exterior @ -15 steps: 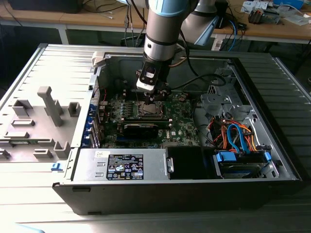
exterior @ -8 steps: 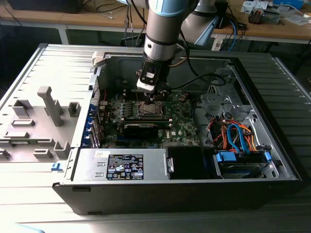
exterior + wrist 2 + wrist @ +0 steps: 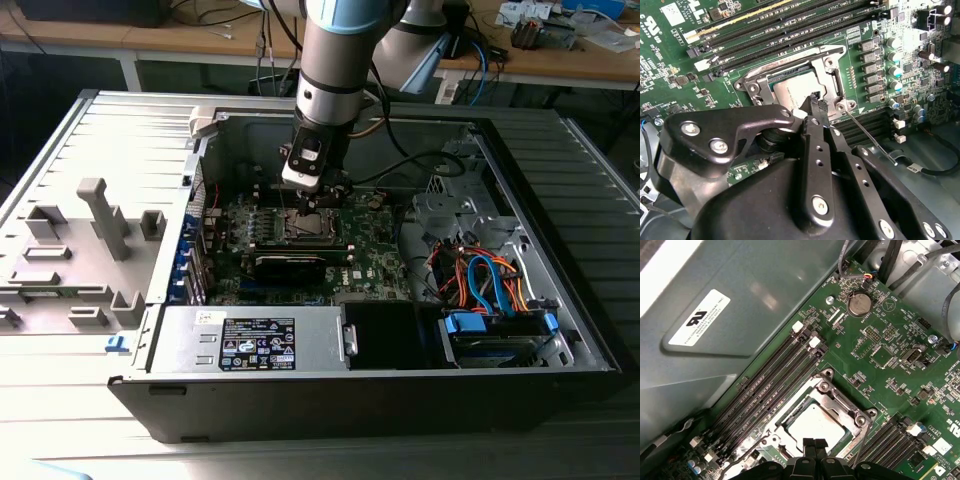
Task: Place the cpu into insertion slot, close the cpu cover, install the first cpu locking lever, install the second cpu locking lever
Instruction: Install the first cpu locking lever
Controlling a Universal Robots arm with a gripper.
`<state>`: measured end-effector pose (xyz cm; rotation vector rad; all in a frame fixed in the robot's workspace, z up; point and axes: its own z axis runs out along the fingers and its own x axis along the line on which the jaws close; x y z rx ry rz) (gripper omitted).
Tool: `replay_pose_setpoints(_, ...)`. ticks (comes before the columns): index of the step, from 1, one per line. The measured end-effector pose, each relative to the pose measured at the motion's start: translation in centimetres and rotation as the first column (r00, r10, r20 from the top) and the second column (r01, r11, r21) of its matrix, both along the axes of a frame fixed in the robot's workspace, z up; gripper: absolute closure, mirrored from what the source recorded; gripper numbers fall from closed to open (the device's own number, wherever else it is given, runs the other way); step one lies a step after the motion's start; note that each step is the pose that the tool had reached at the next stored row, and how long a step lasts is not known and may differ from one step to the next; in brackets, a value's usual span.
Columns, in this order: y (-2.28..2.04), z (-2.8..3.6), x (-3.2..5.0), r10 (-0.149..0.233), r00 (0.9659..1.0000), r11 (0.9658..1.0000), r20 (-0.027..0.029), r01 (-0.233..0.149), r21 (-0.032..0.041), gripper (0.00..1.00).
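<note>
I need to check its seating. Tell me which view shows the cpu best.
The first wrist view: the cpu shows most of its silvery face. In the second wrist view the gripper covers part of it. The exterior view shows it small, beneath the arm.

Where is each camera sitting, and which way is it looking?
Exterior view: off the arm, above the open computer case, looking down inside; the arm and gripper show.
First wrist view: rides on the arm, looking down along the gripper at the cpu and the green board.
Second wrist view: rides on the arm, looking over the gripper's black body at the cpu.
Shared: both wrist views show the cpu framed by the cpu cover, gripper tips right over it.
</note>
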<state>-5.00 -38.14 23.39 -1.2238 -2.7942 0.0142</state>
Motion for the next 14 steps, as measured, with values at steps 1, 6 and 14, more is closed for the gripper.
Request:
replay_pose_setpoints(1, 0.0, 0.0, 0.0, 0.001, 1.0, 1.0, 0.0, -0.001, -0.0001, 0.89)
replay_pose_setpoints(6, 0.0, 0.0, 0.0, 0.008, 1.0, 1.0, 0.0, -0.008, 0.0001, 0.89)
replay_pose_setpoints(14, 0.0, 0.0, 0.0, 0.019, 0.9998, 0.9998, 0.0, -0.019, 0.0003, 0.89)
